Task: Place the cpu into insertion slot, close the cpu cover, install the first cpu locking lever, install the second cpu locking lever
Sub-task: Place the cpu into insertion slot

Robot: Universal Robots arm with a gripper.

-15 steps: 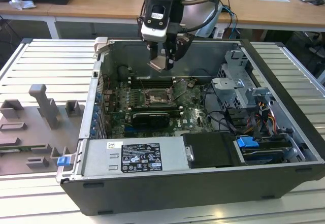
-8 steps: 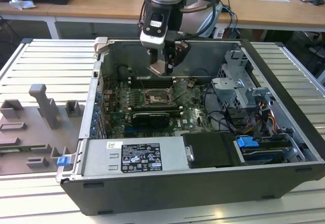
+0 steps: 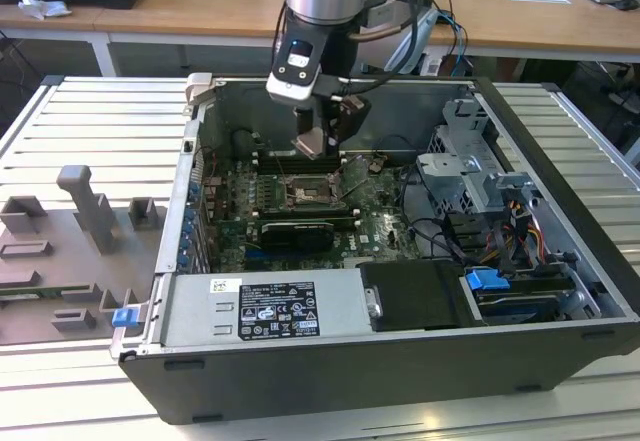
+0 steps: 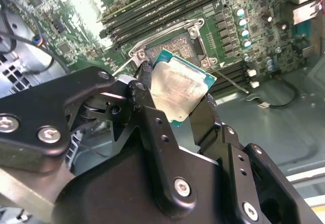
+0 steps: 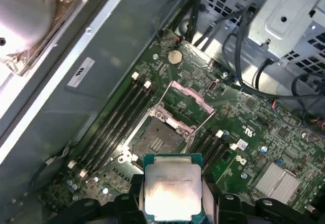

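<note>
1. Between the fingers of the claw, clamped by two opposite edges: the cpu, metal face outward.
2. Below the chip, not touching it: the insertion slot, dark centre bare.
3. Beyond the slot: the cpu cover, swung up and open.
4. Enclosing all: the computer case, on the ribbed surface.

cpu in pincer over insertion slot
</note>
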